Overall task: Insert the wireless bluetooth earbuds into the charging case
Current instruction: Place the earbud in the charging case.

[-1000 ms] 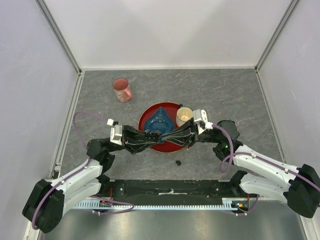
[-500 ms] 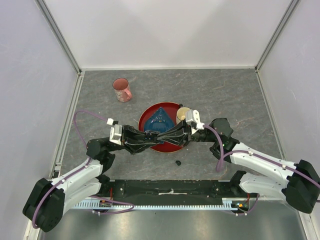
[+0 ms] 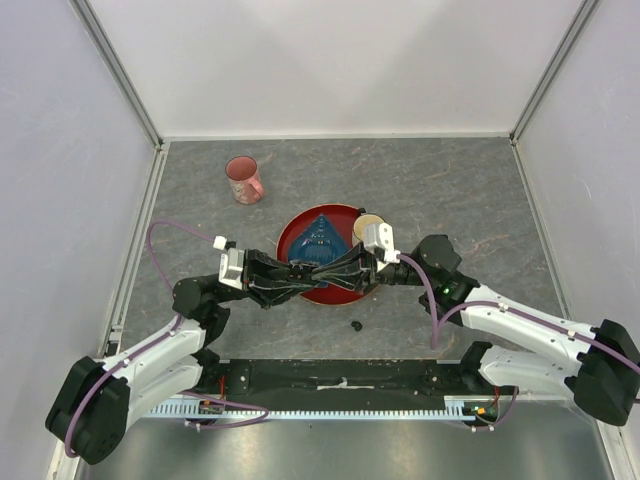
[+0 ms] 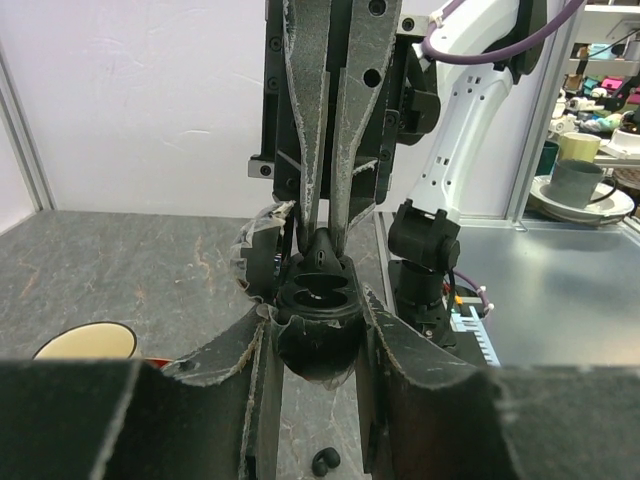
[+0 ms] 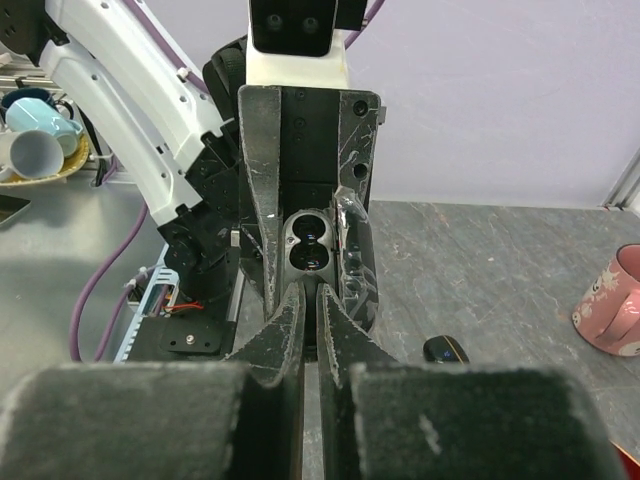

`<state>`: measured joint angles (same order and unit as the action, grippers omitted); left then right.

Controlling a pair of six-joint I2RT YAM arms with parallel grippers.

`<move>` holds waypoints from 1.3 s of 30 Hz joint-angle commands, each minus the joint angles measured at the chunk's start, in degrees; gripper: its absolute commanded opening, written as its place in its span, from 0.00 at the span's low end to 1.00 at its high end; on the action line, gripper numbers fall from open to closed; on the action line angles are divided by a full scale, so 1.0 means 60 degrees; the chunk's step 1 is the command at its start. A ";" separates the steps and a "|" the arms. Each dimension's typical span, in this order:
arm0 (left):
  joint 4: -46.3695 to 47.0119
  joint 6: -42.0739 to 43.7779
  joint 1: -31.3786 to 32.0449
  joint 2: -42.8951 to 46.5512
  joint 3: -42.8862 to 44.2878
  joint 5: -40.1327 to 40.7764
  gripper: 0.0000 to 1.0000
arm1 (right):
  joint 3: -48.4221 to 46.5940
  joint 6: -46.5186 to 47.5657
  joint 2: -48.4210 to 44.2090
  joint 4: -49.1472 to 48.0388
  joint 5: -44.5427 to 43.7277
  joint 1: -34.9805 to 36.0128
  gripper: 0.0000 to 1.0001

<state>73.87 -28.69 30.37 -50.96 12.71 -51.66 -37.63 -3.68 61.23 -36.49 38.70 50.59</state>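
- Left gripper (image 4: 318, 318) clamps the open charging case (image 4: 318, 345) by its sides. We see a second earbud (image 4: 325, 461) lying loose on the table (image 3: 450, 190), on the near side.
- Right gripper (image 4: 322, 236) meets it head-on, fingers pressed on an earbud (image 4: 322, 254) just over the case's rim.
- Both hang above the near edge of the red plate (image 3: 288, 240), with the yellow cup (image 3: 366, 222) just beside the right wrist.
- Pink mug (image 3: 243, 180) stands well apart at the back left, and grey tabletop runs wide to the walls.
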 commanded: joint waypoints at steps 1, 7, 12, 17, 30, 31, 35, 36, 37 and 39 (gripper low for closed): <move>0.0726 -0.0024 0.0065 0.0216 0.0196 0.0216 0.02 | -0.0379 0.0541 -0.0127 0.0939 -0.0443 0.0094 0.00; 0.0712 0.0064 0.0065 0.0363 0.0079 0.0524 0.02 | -0.0394 0.0555 -0.0317 0.1408 -0.0736 0.0080 0.02; 0.0668 0.0166 0.0065 0.0509 -0.0023 0.0714 0.02 | -0.0335 0.0541 -0.0624 0.1540 -0.0985 0.0079 0.08; 0.0302 0.0299 0.0065 0.0656 0.0020 0.0700 0.02 | -0.0423 0.0512 -0.0684 0.1614 -0.1190 0.0079 0.25; -0.0606 0.0898 0.0065 0.0773 0.0079 0.0641 0.02 | -0.0248 -0.0279 -0.1297 0.0574 -0.1791 0.0079 0.38; -0.0853 0.0986 0.0065 0.0875 0.0079 0.0685 0.02 | -0.0218 -0.0338 -0.1401 0.0574 -0.1864 0.0079 0.39; -0.1672 0.1499 0.0065 0.1255 0.0021 0.1298 0.02 | -0.0043 -0.0646 -0.2074 0.0953 -0.2610 0.0079 0.47; -0.1836 0.1717 0.0065 0.1344 0.0006 0.1416 0.02 | -0.0028 -0.0776 -0.2395 0.1404 -0.3206 0.0079 0.47; -0.2026 0.1836 0.0065 0.1461 -0.0009 0.1533 0.02 | -0.0013 -0.0908 -0.2557 0.1684 -0.3618 0.0079 0.49; -0.2393 0.2099 0.0065 0.1783 -0.0097 0.1914 0.02 | 0.0118 -0.1318 -0.3068 0.2531 -0.5208 0.0079 0.54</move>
<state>63.70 -22.20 30.63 -43.11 12.36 -44.84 -37.91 -7.35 47.35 -27.59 22.13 51.16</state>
